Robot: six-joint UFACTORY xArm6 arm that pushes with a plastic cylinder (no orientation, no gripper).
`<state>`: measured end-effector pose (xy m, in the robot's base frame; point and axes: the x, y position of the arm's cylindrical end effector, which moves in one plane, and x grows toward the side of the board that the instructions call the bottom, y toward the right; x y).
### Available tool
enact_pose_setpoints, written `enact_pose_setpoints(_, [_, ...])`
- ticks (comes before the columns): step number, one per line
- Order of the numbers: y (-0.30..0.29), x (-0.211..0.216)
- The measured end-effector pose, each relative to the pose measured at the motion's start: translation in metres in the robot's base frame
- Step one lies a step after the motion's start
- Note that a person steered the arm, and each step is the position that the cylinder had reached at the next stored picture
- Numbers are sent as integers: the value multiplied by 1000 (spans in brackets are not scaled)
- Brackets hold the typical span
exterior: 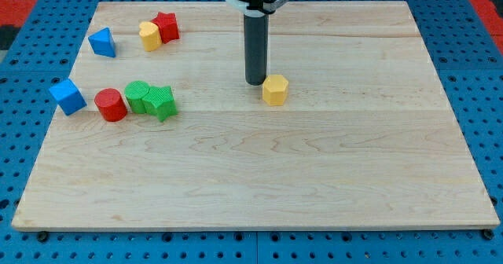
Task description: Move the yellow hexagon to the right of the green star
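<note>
My tip (255,82) (a bare rod with no pincer, so nothing is clasped) rests just up-left of the yellow hexagon (275,89). The green star (161,102) lies well to the hexagon's left; I judge the tip poorly placed for pushing leftward.

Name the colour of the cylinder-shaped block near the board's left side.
Red: the red cylinder, seen clearly in the camera view.
</note>
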<state>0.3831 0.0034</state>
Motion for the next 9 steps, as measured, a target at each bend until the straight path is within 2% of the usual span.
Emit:
enact_pose_setpoints(2, [14, -23])
enact_pose_setpoints(9, [53, -26])
